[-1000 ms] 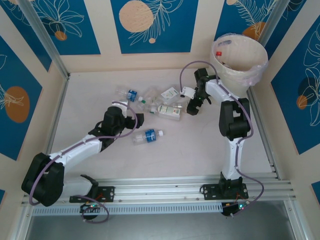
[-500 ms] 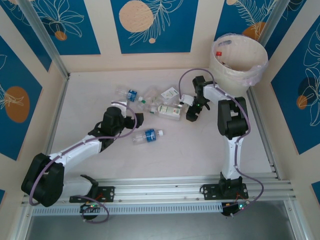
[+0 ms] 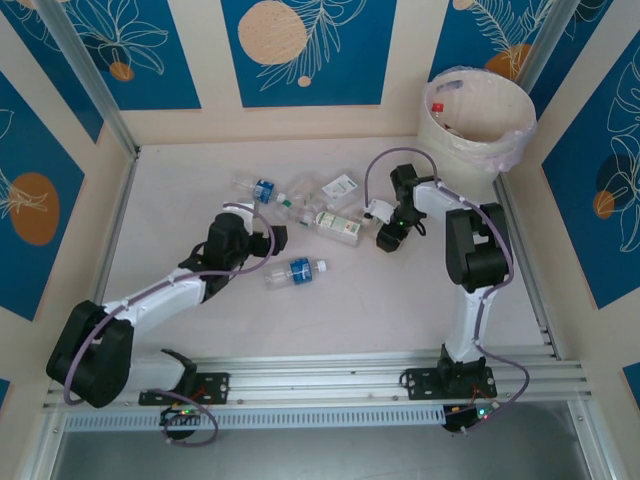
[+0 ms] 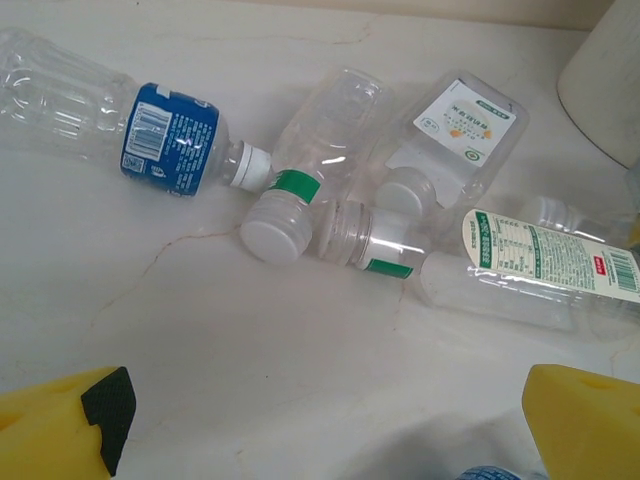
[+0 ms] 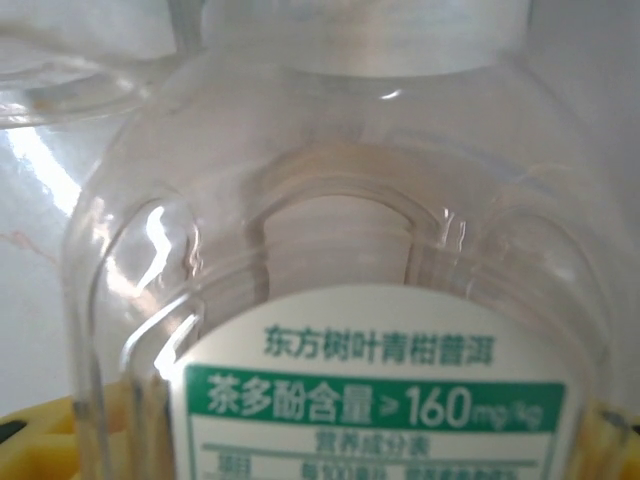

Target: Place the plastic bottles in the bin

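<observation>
Several clear plastic bottles lie in a cluster at mid-table. One has a blue label (image 3: pixel 260 188) (image 4: pixel 170 140), one a green neck band (image 3: pixel 295 197) (image 4: pixel 330 130), one is flat with a white label (image 3: pixel 341 186) (image 4: pixel 465 120). A long one carries a white-and-green label (image 3: pixel 338 227) (image 5: pixel 370 400). My right gripper (image 3: pixel 385 235) (image 5: pixel 320 455) is at another clear bottle just right of that one, its yellow fingers (image 5: pixel 30 440) against both sides. My left gripper (image 3: pixel 275 240) (image 4: pixel 320 420) is open, just above another blue-labelled bottle (image 3: pixel 296 271). The bin (image 3: pixel 478 115) stands at the far right.
Bottles lie inside the bin, one with a red cap (image 3: pixel 437 105). Raised walls close the table at the back and sides. An aluminium rail (image 3: pixel 330 375) runs along the near edge. The bin's wall (image 4: pixel 610 80) shows at the top right of the left wrist view.
My right gripper came down from beside the bin to another clear bottle right of the long white-and-green-label one and its jaws closed in on it. The left arm stayed put.
</observation>
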`<act>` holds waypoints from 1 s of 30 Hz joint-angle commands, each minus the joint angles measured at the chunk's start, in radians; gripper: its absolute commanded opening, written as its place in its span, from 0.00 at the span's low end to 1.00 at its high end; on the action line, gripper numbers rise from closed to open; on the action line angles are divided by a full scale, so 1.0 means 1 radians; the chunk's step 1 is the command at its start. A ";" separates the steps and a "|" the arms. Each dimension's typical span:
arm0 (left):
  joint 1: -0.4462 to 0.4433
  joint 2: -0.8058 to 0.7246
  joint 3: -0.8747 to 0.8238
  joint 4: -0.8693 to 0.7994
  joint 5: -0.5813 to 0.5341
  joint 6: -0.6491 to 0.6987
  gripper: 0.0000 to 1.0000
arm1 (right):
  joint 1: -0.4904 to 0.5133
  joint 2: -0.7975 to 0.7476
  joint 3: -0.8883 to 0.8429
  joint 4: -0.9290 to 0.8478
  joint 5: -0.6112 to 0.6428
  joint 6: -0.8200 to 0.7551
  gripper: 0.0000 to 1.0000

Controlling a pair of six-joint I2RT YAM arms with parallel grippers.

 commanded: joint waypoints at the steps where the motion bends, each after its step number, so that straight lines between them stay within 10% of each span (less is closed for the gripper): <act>1: 0.014 0.007 0.007 0.028 -0.004 -0.018 1.00 | -0.017 -0.070 -0.014 0.032 -0.019 0.091 0.55; 19: 0.024 0.045 0.025 0.047 -0.068 -0.103 1.00 | -0.048 -0.339 -0.174 0.242 -0.109 0.337 0.27; 30: 0.046 0.022 -0.017 0.066 -0.146 -0.200 1.00 | -0.033 -0.695 -0.357 0.559 -0.388 0.708 0.26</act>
